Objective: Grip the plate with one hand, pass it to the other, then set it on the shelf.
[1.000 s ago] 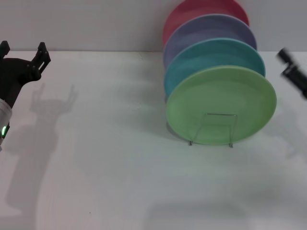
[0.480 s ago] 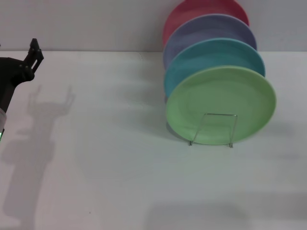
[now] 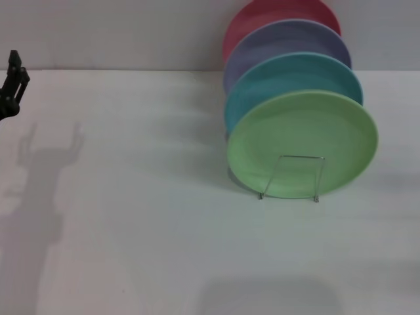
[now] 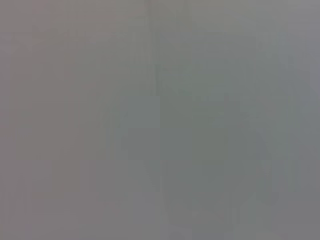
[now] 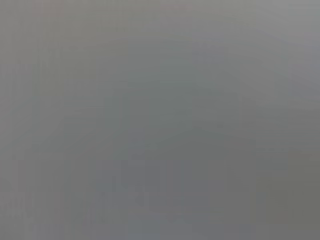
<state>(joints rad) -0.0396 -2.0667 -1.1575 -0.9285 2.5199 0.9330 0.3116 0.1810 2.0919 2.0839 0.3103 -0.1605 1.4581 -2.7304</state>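
The light green plate (image 3: 302, 128) stands on edge at the front of the silver wire shelf (image 3: 302, 156), at the right middle of the white table in the head view. Its face leans toward me behind the front wire loop. Only a black tip of my left gripper (image 3: 12, 85) shows at the far left edge, far from the plate and holding nothing that I can see. My right gripper is out of view. Both wrist views show only plain grey.
Behind the green plate stand a turquoise plate (image 3: 289, 72), a lavender plate (image 3: 282, 39) and a red plate (image 3: 262, 16), all in the same rack. The white table (image 3: 131, 197) stretches left and in front of the rack. A grey wall is behind it.
My left arm has drawn back to the left until only its tip shows. My right gripper, seen at the right edge one second ago, has left the view. The plates have not moved.
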